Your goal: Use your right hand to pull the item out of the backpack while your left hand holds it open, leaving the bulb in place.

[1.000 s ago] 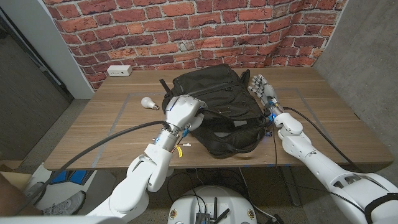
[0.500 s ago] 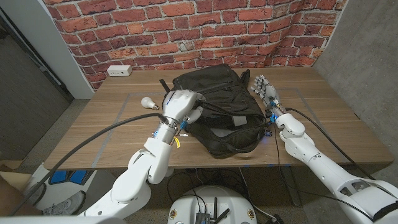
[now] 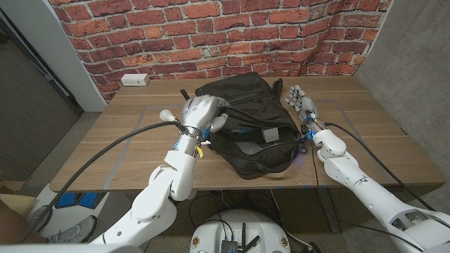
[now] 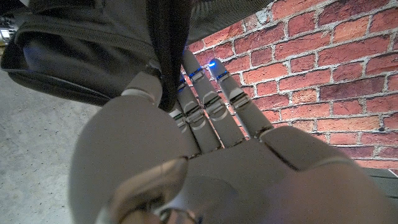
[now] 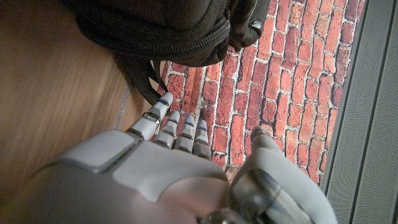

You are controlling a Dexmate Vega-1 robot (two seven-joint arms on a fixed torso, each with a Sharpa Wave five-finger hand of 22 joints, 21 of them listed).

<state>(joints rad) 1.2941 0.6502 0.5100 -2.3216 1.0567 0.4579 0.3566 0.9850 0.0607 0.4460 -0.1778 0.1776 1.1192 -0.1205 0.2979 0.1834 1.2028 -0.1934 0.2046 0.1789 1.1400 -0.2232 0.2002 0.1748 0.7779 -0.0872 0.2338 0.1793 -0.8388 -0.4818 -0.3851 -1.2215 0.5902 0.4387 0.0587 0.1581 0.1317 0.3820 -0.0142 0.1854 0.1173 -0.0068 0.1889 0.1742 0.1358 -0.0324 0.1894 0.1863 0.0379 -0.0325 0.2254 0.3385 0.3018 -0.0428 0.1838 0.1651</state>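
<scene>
the left hand is now higher in the head view than one second ago: it has moved from the middle left of the backpack up toward the upper left of it, and it pulls a black strap along. in the left wrist view this strap runs between the thumb and the straight fingers, so the hand pinches it. the mouth of the backpack, in the centre of the frame, looks a little wider than before, and something pale shows inside, too unclear to name. the right hand stays at the right side of the backpack, fingers spread and holding nothing. the bulb lies on the bench just left of the left hand, not moved. the opening step seems nearly done; the pull by the right hand has not yet begun.
</scene>
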